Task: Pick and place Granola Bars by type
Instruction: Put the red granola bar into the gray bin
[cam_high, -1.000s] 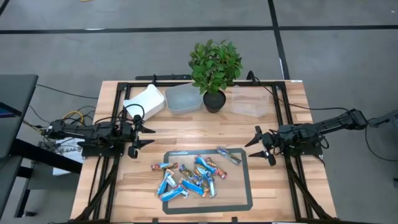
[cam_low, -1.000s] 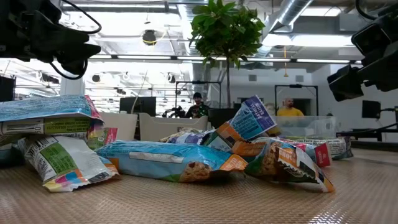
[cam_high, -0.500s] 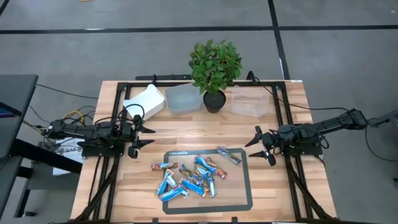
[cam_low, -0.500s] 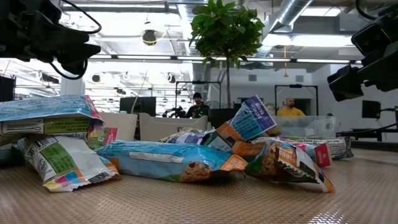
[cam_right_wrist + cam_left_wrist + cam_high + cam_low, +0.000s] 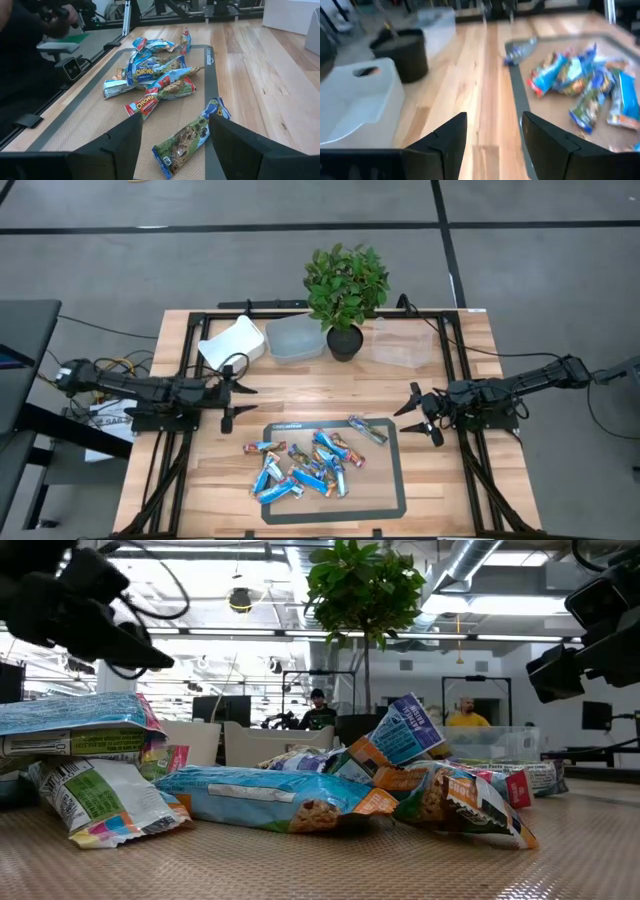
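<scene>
Granola bars (image 5: 305, 465) lay heaped on a grey mat (image 5: 392, 480) at the near middle of the wooden table (image 5: 470, 350) in the high view, one bar (image 5: 367, 429) lying apart toward the mat's far right corner. The left gripper (image 5: 243, 401) hovered over bare wood just off the mat's far left corner, fingers spread and holding nothing. The right gripper (image 5: 412, 414) hung beside the mat's right edge, likewise spread and empty. Along the far edge stood a white tub (image 5: 232, 343), a translucent tub (image 5: 297, 338), a potted plant (image 5: 346, 288) and a clear tub (image 5: 403, 343).

In the low view the wrappers (image 5: 270, 798) filled the foreground on the mat, and two people (image 5: 318, 708) showed far off in the room.

The left wrist view showed its two dark fingers (image 5: 445, 142) parted over the wood, nothing between them, with the pile (image 5: 585, 82) on the mat ahead, and the white tub (image 5: 357, 107) and the dark plant pot (image 5: 405, 55) to one side.

The right wrist view showed its fingers (image 5: 117, 145) parted and empty, the lone dark-blue bar (image 5: 192, 137) lying on the mat between them and the main heap (image 5: 155, 70) beyond.
</scene>
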You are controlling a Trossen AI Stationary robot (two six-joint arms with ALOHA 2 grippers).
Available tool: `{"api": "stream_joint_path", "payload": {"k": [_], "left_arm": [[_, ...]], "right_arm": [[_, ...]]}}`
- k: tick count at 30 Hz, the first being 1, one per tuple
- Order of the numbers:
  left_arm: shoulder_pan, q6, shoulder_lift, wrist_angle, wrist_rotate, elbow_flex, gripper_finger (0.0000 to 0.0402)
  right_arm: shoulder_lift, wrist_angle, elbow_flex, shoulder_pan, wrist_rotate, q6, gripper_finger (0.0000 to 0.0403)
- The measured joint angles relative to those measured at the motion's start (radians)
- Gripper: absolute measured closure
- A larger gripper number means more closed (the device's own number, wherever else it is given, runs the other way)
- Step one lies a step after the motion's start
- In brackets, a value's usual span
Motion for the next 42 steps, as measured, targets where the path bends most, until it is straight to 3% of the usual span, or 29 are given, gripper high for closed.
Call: {"api": "stream_joint_path", "payload": {"k": [10, 17, 27, 42], "left_arm": [[-0.184, -0.053, 0.556, -0.261, 0.011, 0.371, 0.0219], [-0.265, -0.160, 0.805, -0.418, 0.058, 0.518, 0.0219], [-0.303, -0.327, 0.958, -0.429, 0.125, 0.534, 0.0219], [-0.295, -0.390, 0.987, -0.437, 0.134, 0.509, 0.0219]], "right_arm": [[0.000, 0.000, 0.000, 0.000, 0.000, 0.000, 0.0182], [0.000, 0.000, 0.000, 0.000, 0.000, 0.000, 0.0182], [0.000, 0.000, 0.000, 0.000, 0.000, 0.000, 0.0182], [0.000, 0.000, 0.000, 0.000, 0.000, 0.000, 0.0182]]}}
